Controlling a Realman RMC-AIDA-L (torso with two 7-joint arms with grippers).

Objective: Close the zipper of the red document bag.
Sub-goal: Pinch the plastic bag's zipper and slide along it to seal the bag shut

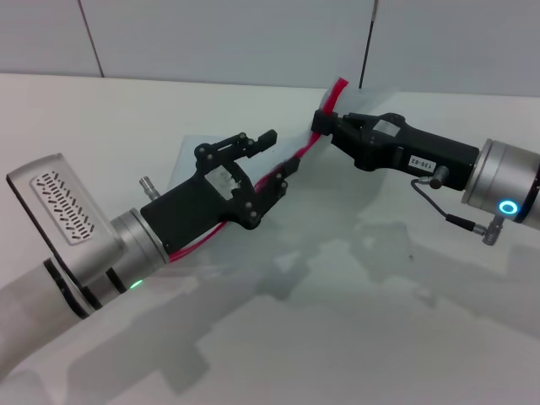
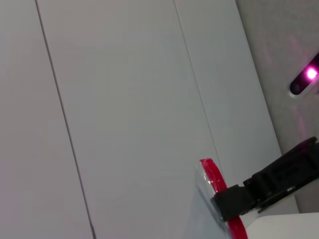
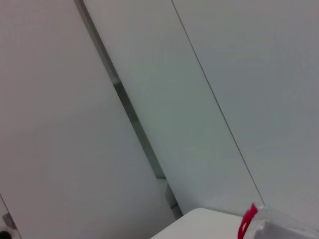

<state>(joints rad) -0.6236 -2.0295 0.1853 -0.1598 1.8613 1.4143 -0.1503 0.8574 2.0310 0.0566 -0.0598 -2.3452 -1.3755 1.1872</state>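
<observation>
The red document bag [image 1: 187, 164] is a translucent pouch held tilted above the table, and its faint body is hard to make out. Its zipper [image 1: 305, 150] is a red strip rising from behind my left gripper up to the top end [image 1: 341, 83]. My right gripper [image 1: 320, 125] is shut on the zipper near that upper end; the left wrist view shows the right gripper [image 2: 234, 199] clamped across the zipper [image 2: 215, 177]. My left gripper [image 1: 278, 152] is open, and the red strip runs along its lower finger [image 1: 287, 169]. In the right wrist view only the zipper tip [image 3: 246, 224] and a bag corner [image 3: 284, 226] show.
A white table [image 1: 354, 329] lies under both arms, with their shadows on it. Grey wall panels [image 1: 236, 38] stand behind the table's far edge. A light on the right arm's camera glows pink in the left wrist view.
</observation>
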